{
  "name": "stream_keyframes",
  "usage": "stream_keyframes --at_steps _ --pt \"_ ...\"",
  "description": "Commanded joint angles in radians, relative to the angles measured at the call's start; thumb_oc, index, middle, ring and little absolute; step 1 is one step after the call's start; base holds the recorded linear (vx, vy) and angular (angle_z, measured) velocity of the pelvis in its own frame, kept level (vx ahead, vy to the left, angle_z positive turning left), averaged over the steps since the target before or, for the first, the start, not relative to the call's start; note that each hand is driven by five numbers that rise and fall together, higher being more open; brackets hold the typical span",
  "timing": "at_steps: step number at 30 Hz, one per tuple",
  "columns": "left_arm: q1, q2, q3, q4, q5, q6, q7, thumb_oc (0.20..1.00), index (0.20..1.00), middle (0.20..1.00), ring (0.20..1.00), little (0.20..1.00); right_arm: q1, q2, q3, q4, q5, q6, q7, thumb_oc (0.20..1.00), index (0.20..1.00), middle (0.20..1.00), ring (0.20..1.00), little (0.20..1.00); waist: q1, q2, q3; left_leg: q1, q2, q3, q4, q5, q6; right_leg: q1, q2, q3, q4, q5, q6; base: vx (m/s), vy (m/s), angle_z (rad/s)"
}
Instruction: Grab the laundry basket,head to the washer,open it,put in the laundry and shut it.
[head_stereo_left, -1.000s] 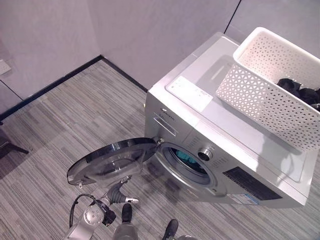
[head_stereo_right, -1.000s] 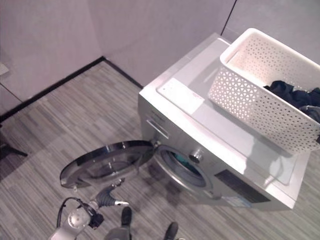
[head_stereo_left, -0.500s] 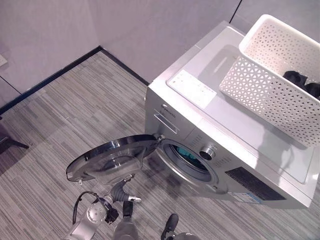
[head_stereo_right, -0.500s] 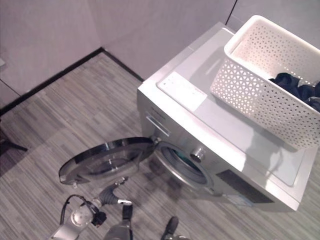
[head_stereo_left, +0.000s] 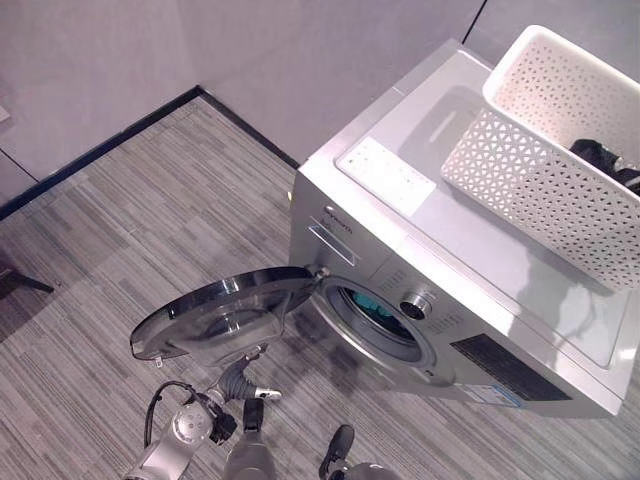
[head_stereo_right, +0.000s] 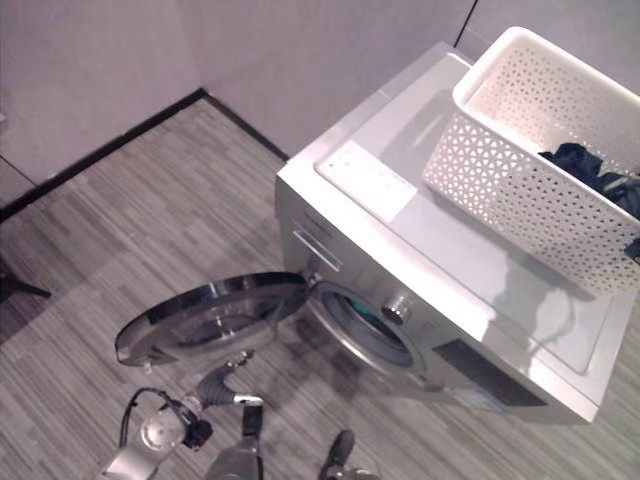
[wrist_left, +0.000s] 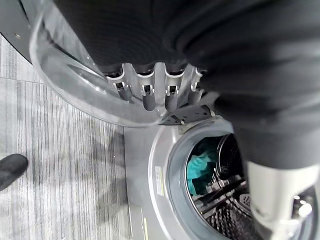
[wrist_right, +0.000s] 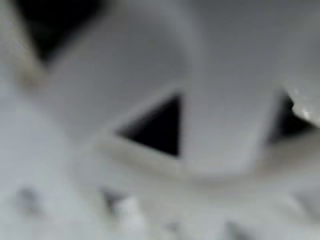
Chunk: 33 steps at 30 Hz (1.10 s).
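Observation:
The silver washer (head_stereo_left: 480, 260) stands with its round glass door (head_stereo_left: 225, 315) swung wide open to the left. A teal cloth (wrist_left: 200, 165) lies inside the drum. On the washer's top rests the white lattice laundry basket (head_stereo_left: 540, 190), with dark laundry (head_stereo_left: 600, 158) in it. My left hand (head_stereo_left: 243, 383) is low under the open door. Its fingers (wrist_left: 150, 92) are nearly straight and lie against the door's clear inner bowl. The right wrist view is pressed up to the basket's lattice (wrist_right: 150, 125).
A grey wall with a dark skirting (head_stereo_left: 100, 160) runs behind and to the left of the washer. Striped grey floor (head_stereo_left: 120, 250) spreads out to the left of the door. A dark furniture leg (head_stereo_left: 20, 282) pokes in at the far left.
The head camera has shifted a little, so the whole scene sits slightly differently. The door stays open and my left hand stays under it.

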Motion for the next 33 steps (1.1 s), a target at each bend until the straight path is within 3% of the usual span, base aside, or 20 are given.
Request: stream_keyframes --at_steps 1,5,11,20,33 --pt "-0.049 0.004 -0.002 -0.011 -0.012 -0.055 0.036 1.0 1.0 1.0 1.0 1.0 -0.106 -0.006 -0.027 0.023 0.068 -0.052 -0.135 0.2 0.2 0.2 0.2 0.2 0.04 -0.034 0.005 0.031 0.052 -0.022 -0.006 -0.028 -0.009 0.074 -0.046 0.001 0.039 -0.051 0.079 0.0 0.0 0.0" --pt "-0.057 0.018 -0.008 0.008 -0.007 -0.061 0.048 1.0 1.0 1.0 1.0 1.0 -0.18 -0.016 -0.112 0.063 0.136 -0.083 -0.239 0.2 0.2 0.2 0.2 0.2 0.036 -0.041 -0.035 0.05 0.047 -0.03 -0.007 -0.037 -0.005 0.097 -0.044 -0.001 0.039 -0.056 0.079 0.0 -0.003 0.04" --pt "-0.06 0.029 -0.009 0.015 -0.001 -0.059 0.059 1.0 1.0 1.0 1.0 1.0 -0.3 -0.032 -0.086 0.035 0.1 -0.092 -0.341 0.2 0.2 0.2 0.2 0.2 0.035 -0.051 -0.076 0.068 0.04 -0.028 -0.004 -0.031 0.004 0.121 -0.048 -0.024 0.044 -0.054 0.073 0.0 0.003 0.14" --pt "-0.057 0.029 -0.008 0.01 0.002 -0.055 0.071 1.0 1.0 1.0 1.0 1.0 -0.402 -0.031 -0.031 0.024 0.083 -0.086 -0.399 0.2 0.2 0.2 0.2 0.2 0.034 -0.064 -0.106 0.091 0.039 -0.039 -0.004 -0.036 0.005 0.146 -0.041 -0.032 0.051 -0.062 0.069 0.0 -0.005 0.06" --pt "-0.067 0.041 -0.012 0.014 0.009 -0.049 0.118 1.0 1.0 1.0 1.0 1.0 -0.568 -0.078 -0.064 -0.037 0.079 -0.114 -0.638 0.2 0.2 0.2 0.2 0.2 0.032 -0.054 -0.137 0.112 0.034 -0.047 -0.006 -0.039 0.008 0.157 -0.036 -0.024 0.052 -0.066 0.067 0.0 0.0 0.0"
